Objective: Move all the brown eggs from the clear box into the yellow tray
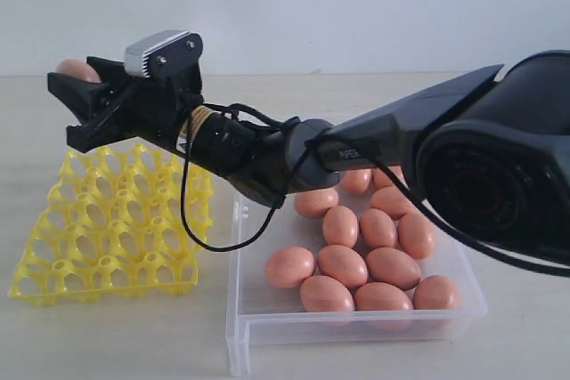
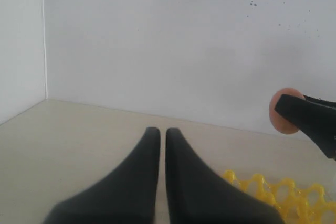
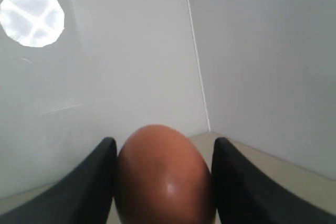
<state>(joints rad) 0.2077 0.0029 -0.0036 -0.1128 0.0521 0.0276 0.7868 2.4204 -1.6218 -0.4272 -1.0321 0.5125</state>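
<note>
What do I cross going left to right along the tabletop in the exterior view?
yellow tray → clear box with loose brown eggs inside. The right hand and its held egg hang over the tray, so no clear place.

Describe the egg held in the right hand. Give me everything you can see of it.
The egg is smooth, matte orange-brown and oval, with a faint sheen on its front and no crack showing. The right hand clamps it between two black fingers, one pressed on each side. It hangs in the air, roughly above the far side of the tray, and touches nothing else.
</note>
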